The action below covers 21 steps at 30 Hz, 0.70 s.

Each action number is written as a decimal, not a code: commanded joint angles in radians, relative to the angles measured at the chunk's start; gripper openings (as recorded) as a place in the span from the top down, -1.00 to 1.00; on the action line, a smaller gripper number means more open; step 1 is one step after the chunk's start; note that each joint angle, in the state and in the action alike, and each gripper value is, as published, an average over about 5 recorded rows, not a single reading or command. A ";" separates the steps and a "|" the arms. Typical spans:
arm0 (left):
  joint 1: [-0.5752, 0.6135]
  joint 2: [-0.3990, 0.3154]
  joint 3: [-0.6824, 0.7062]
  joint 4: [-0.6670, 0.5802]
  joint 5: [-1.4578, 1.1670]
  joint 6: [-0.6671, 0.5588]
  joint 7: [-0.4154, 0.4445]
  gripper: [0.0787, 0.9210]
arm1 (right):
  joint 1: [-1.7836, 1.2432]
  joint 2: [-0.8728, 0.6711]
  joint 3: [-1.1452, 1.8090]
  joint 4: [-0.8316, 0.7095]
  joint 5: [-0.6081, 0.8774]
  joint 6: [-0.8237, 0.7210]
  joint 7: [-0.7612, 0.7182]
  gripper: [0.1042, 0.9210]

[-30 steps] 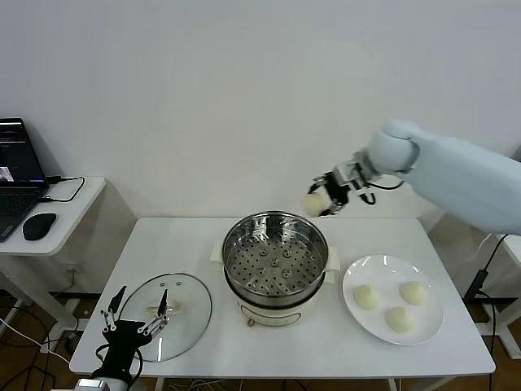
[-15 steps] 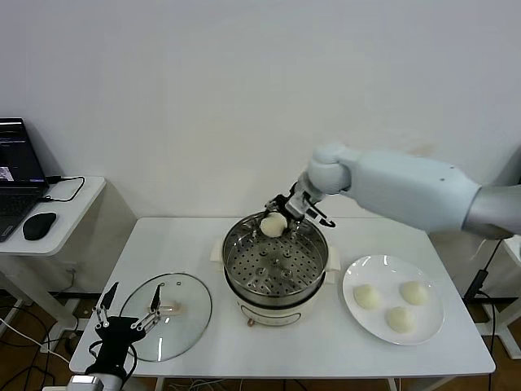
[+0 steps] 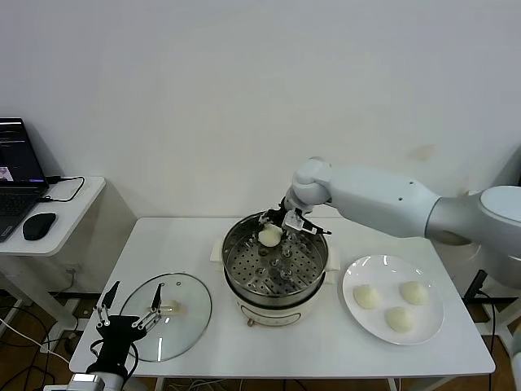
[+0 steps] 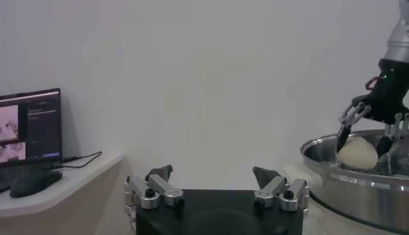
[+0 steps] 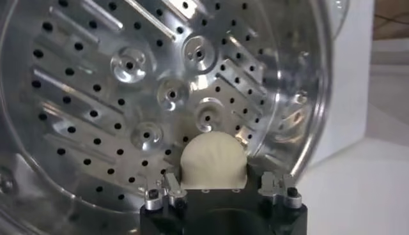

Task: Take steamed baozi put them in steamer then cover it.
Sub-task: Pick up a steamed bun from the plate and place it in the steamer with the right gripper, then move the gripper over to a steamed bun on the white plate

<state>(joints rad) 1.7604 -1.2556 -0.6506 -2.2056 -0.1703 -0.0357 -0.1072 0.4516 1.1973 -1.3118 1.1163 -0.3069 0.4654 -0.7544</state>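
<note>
Stainless steamer (image 3: pixel 275 262) on the desk (image 3: pixel 195 244): your right pincer (image 3: pixel 277 230) sits over its far rim, jaws parting around one baozi (image 3: pixel 269 235). Let it drop flat on the perforated floor, then lift straight up. Left pincer (image 3: pixel 129 319) spread wide, idle by the glass cover (image 3: pixel 167 314).

The steamer (image 3: pixel 275 269) stands uncovered, open from above, though the right gripper (image 3: pixel 281 225) and a baozi (image 3: pixel 269 235) crowd its far rim.
</note>
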 commanded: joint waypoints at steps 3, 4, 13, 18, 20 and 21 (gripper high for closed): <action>0.000 0.000 0.000 -0.001 0.000 0.000 0.000 -0.77 | -0.015 0.022 0.000 -0.040 -0.046 0.046 0.018 -0.67; 0.000 0.000 0.000 -0.001 0.001 0.000 0.000 -0.77 | -0.004 0.020 0.002 -0.031 -0.024 0.039 0.015 -0.71; -0.005 0.007 0.001 -0.013 0.000 0.008 0.002 -0.77 | 0.224 -0.169 -0.036 0.274 0.490 -0.447 -0.182 -0.76; -0.007 0.017 0.001 -0.024 -0.002 0.017 0.003 -0.77 | 0.299 -0.372 -0.030 0.443 0.564 -0.697 -0.236 -0.76; -0.005 0.022 0.001 -0.029 -0.003 0.019 0.004 -0.77 | 0.312 -0.466 -0.024 0.497 0.576 -0.740 -0.243 -0.76; -0.005 0.024 0.001 -0.031 -0.004 0.019 0.004 -0.77 | 0.316 -0.523 -0.022 0.525 0.581 -0.756 -0.244 -0.76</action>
<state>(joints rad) 1.7555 -1.2309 -0.6497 -2.2360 -0.1748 -0.0167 -0.1029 0.6808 0.8589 -1.3321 1.4766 0.1274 -0.0465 -0.9326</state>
